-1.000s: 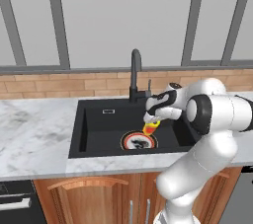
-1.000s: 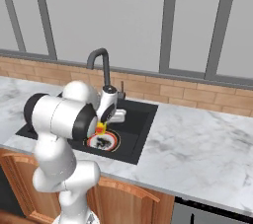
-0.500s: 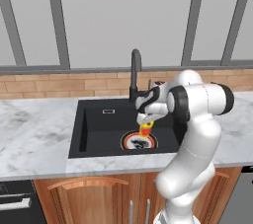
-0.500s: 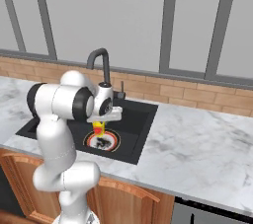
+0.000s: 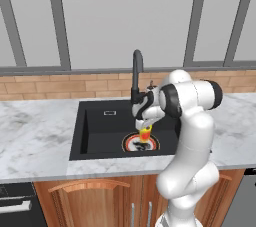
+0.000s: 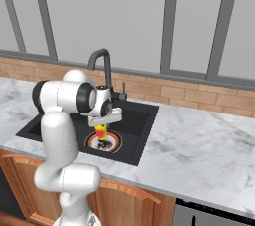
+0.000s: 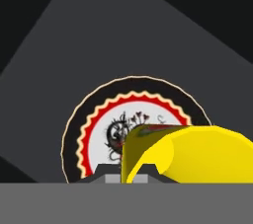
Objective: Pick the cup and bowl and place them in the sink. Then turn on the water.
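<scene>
Your gripper [image 5: 145,130] is clamped on the cup [image 5: 145,134] above the black sink [image 5: 100,121], set in a marble counter [image 5: 30,131] under brick backsplash [image 6: 199,95].

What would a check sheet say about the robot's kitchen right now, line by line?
Surface: grey-white marble counter around a black sink.
Job's things: yellow cup held over the round red-and-white bowl. Bowl: in the sink, under the cup. Water: nothing seen running from the black faucet.
Clutter: nothing seen.
End effector: shut on the cup, above the bowl.
Cables: nothing seen.
Surroundings: brick backsplash, grey wall panels behind, wooden cabinets below the counter.
</scene>
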